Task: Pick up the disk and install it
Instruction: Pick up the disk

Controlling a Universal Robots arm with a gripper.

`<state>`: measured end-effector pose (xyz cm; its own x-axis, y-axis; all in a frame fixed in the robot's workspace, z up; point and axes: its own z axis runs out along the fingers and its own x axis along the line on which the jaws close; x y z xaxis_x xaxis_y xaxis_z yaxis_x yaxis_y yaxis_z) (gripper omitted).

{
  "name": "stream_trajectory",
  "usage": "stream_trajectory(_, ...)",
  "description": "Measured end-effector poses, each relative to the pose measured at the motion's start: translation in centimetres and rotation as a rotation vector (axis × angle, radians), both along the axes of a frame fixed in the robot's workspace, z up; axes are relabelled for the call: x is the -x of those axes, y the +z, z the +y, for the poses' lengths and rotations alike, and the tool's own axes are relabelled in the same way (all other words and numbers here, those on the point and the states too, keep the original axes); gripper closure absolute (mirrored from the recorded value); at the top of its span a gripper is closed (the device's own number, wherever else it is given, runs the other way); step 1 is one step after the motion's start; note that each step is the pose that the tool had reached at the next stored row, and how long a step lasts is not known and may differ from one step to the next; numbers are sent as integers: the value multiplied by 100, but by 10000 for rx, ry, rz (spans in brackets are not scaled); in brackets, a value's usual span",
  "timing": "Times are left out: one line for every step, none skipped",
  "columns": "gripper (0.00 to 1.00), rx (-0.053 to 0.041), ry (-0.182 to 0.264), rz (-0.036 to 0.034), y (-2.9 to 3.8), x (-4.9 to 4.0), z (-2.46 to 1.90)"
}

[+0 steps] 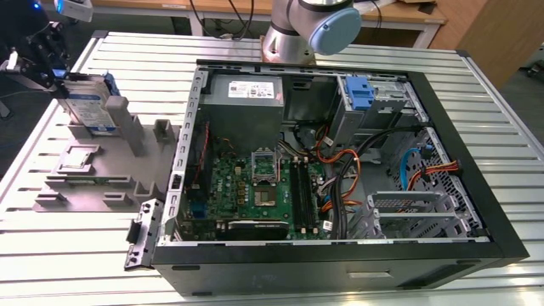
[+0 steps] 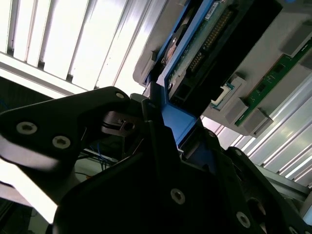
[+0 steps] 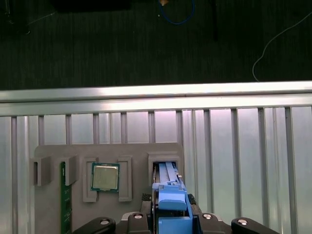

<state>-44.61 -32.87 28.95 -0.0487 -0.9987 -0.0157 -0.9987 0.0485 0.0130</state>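
At the exterior view's centre-right lies the open computer case (image 1: pixel 340 271), the grey fixture (image 1: pixel 85 185) at the frame's left. At upper left the disk (image 1: pixel 89 105) stands upright in that fixture, the gripper (image 1: pixel 58 78) seemingly clamped on its blue carrier.

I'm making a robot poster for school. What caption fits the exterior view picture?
The robot's gripper holds the disk upright at the grey holder, beside the open computer case.
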Motion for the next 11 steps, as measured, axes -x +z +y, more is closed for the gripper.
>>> stream_trajectory(63, 0, 0, -1, 0, 0, 0)
stream_trajectory(63, 1, 0, 1, 1, 0, 0)
stream_trajectory(63, 1, 0, 2, 3, 0, 0)
stream_trajectory(63, 1, 0, 2, 4, 0, 0)
stream_trajectory(63, 1, 0, 1, 5, 0, 0)
stream_trajectory(63, 1, 0, 3, 8, 0, 0)
stream_trajectory(63, 2, 0, 4, 12, 0, 0)
stream_trajectory(63, 2, 0, 5, 16, 0, 0)
stream_trajectory(63, 1, 0, 2, 18, 0, 0)
stream_trajectory(63, 1, 0, 1, 21, 0, 0)
stream_trajectory(63, 1, 0, 2, 24, 0, 0)
